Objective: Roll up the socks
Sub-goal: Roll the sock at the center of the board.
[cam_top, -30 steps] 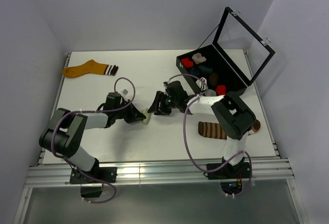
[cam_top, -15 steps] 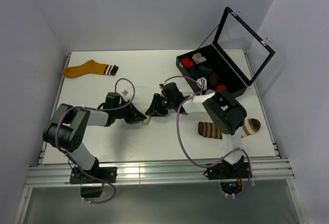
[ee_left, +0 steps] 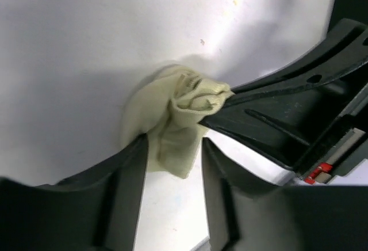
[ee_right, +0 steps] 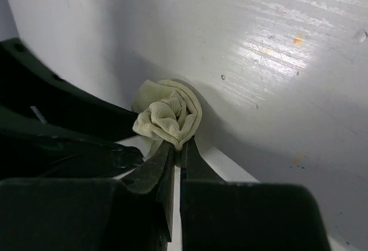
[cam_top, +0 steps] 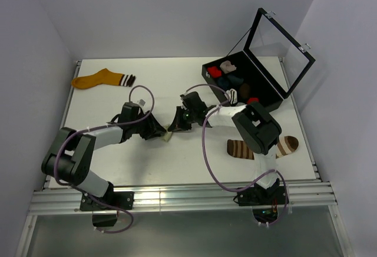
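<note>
- Right gripper (ee_right: 178,147): fingers pinched tight on the rolled-up short cream fabric sock (ee_right: 167,113)
- Left gripper (ee_left: 173,144): fingers parted, one on each side of that sock's loose end
- The sock rests mid-table on the white tabletop (cam_top: 177,162), between the two arms
- Brown pale-striped sock (cam_top: 240,149) lies flat by the right arm — well apart
</note>
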Controlling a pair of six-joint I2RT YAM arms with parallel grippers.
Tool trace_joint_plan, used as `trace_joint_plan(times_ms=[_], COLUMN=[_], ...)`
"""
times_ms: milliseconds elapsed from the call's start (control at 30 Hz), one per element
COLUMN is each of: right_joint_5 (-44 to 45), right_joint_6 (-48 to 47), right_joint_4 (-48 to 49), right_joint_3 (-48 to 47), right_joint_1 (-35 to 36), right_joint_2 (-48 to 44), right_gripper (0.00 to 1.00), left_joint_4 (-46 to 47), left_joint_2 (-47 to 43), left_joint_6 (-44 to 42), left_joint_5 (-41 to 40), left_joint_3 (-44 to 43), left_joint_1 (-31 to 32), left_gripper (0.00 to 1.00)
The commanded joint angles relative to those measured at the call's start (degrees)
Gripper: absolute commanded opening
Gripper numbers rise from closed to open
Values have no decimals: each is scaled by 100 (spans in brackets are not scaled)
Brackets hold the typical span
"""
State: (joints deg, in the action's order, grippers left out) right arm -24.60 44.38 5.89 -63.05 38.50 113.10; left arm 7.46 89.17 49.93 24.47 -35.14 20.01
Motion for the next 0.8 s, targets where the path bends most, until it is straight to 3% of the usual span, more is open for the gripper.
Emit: trace_joint_plan(times_ms=[0, 167, 333, 767], right_joint_5=[517, 772, 895, 790], right_joint_6=[-289, -404, -439, -404], right_joint_4=[-992, -1809, -2188, -2373], right_joint_3=[-357, -752, -964, -1096], right_joint_1=[35, 79, 122, 167], right_joint_2=[-148, -156, -139, -42], right_gripper=[0, 0, 0, 0], left_joint_4=[-946, -1230, -1230, -879], left_joint_2=[-661, -1278, -1385, -330], left_joint_6=[-554, -888, -1257, -1864], left_joint_5=[-1642, -3235, -4325, -5479], left_joint_3=[-300, -476, -661, -1022], left_joint_1=[344, 1337, 2349, 3395], left_gripper=[50, 54, 48, 44])
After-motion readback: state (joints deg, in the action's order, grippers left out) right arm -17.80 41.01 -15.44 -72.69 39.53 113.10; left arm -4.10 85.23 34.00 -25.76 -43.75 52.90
